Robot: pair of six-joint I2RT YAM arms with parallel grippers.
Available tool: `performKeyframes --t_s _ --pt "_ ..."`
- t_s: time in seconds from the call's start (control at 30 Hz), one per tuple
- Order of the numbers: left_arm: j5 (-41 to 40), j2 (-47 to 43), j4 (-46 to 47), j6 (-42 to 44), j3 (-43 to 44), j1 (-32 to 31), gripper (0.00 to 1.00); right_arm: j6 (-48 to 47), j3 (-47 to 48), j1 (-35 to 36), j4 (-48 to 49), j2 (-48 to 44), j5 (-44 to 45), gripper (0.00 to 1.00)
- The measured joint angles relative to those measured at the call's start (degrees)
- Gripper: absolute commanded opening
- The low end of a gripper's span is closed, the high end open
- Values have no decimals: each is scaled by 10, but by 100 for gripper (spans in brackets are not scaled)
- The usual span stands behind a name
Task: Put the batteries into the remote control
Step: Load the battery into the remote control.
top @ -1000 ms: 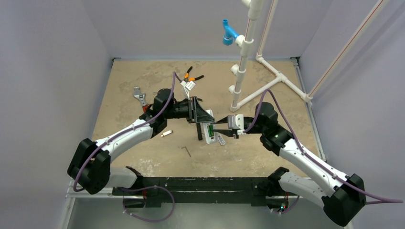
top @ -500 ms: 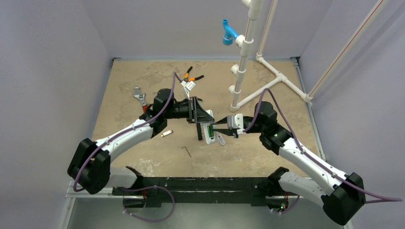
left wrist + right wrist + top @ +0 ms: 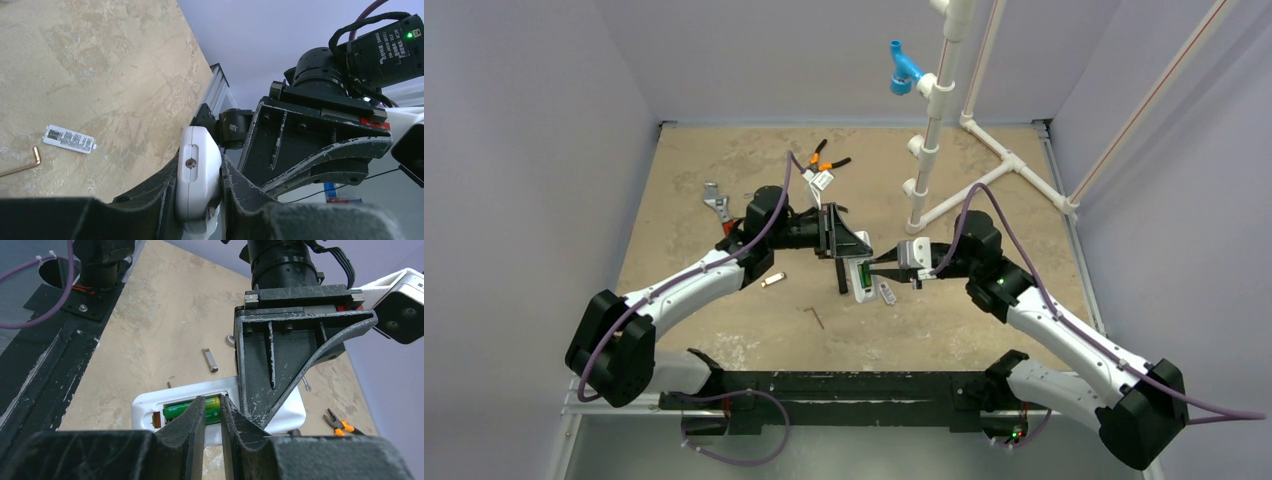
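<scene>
Above the tan table (image 3: pixel 684 180), mid-scene, with the remote control (image 3: pixel 145 412) clamped edge-on in the left gripper (image 3: pixel 200 187) and the right gripper (image 3: pixel 211 407) narrowed almost shut, tips at the green batteries (image 3: pixel 182 409) in the open bay: risk of levering a cell out or twisting the handset loose through off-line pressing.

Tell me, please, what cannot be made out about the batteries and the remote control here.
Right wrist: the right fingers cover part of the batteries; grip or seating unclear.
Left wrist: the left fingers hide the remote control except one end.
Top external: batteries too small to count.
</scene>
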Motion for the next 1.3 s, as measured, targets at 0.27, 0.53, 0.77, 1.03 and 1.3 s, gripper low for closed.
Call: performKeyframes --t_s 0.27,0.53,0.77,1.03,1.3 --pt "0 0 -5 5 0 0 0 -5 7 0 -13 7 0 14" --pt "-1 0 -9 8 0 0 0 -9 24 0 -42 17 2 12" --pt "-2 0 -16 9 0 0 0 -13 27 0 -55 19 2 13" --pt "-1 2 -20 11 0 0 0 -15 27 0 -64 21 -3 14" --pt "-2 8 -27 14 0 0 0 -14 30 0 -72 34 -6 12"
